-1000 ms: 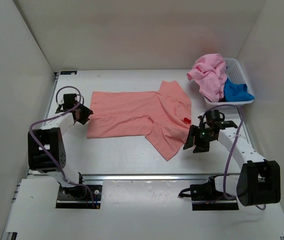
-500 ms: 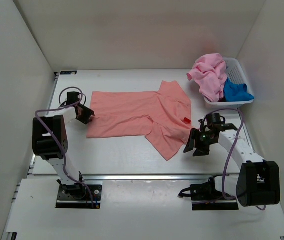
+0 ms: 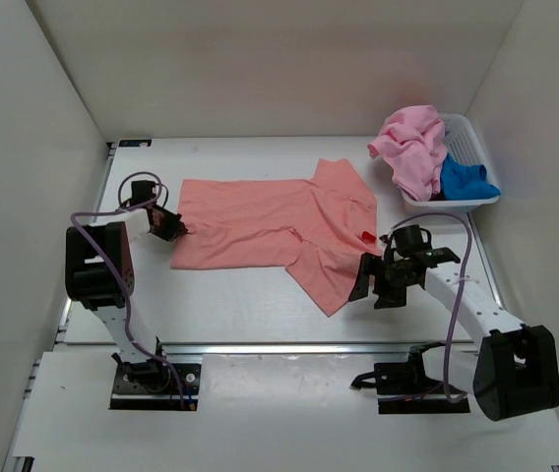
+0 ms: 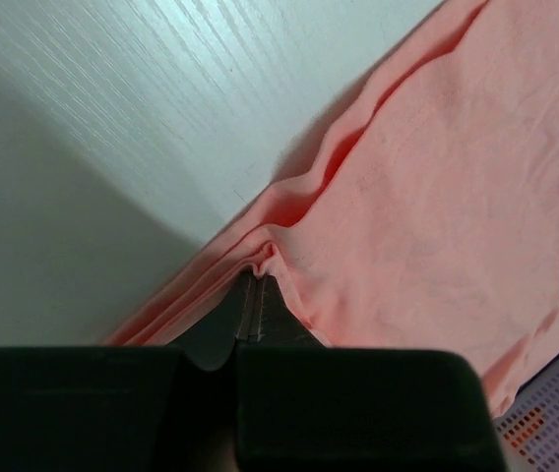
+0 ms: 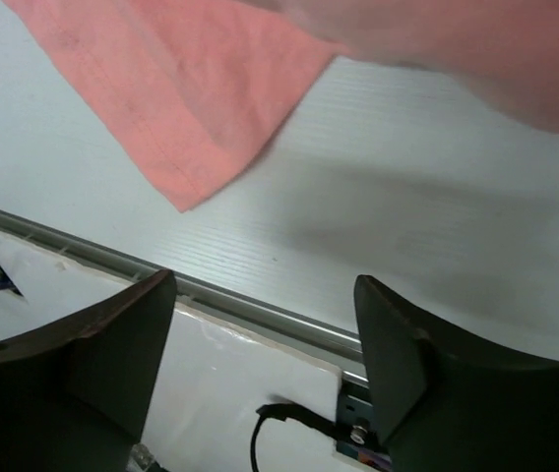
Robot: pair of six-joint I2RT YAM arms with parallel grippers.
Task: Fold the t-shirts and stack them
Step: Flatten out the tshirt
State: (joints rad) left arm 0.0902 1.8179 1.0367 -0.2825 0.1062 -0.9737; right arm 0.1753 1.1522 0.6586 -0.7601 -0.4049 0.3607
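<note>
A salmon-coral t-shirt (image 3: pixel 270 228) lies spread on the white table, its lower right part reaching down to a corner (image 3: pixel 334 307). My left gripper (image 3: pixel 174 228) is shut on the shirt's left edge; in the left wrist view the cloth (image 4: pixel 427 197) bunches into the closed fingertips (image 4: pixel 256 287). My right gripper (image 3: pixel 366 285) is open and empty, just right of the shirt's lower right corner (image 5: pixel 186 192). A lighter pink t-shirt (image 3: pixel 409 147) and a bright blue t-shirt (image 3: pixel 462 177) lie in the white basket (image 3: pixel 466 138) at the back right.
White walls close the table in on the left, back and right. A metal rail (image 3: pixel 289 346) runs along the table's near edge. A small red tag (image 3: pixel 367 236) shows on the salmon shirt's right edge.
My left gripper has lowered at the shirt's left edge and shut on it. My right gripper has moved left, nearer the shirt's lower right corner.
</note>
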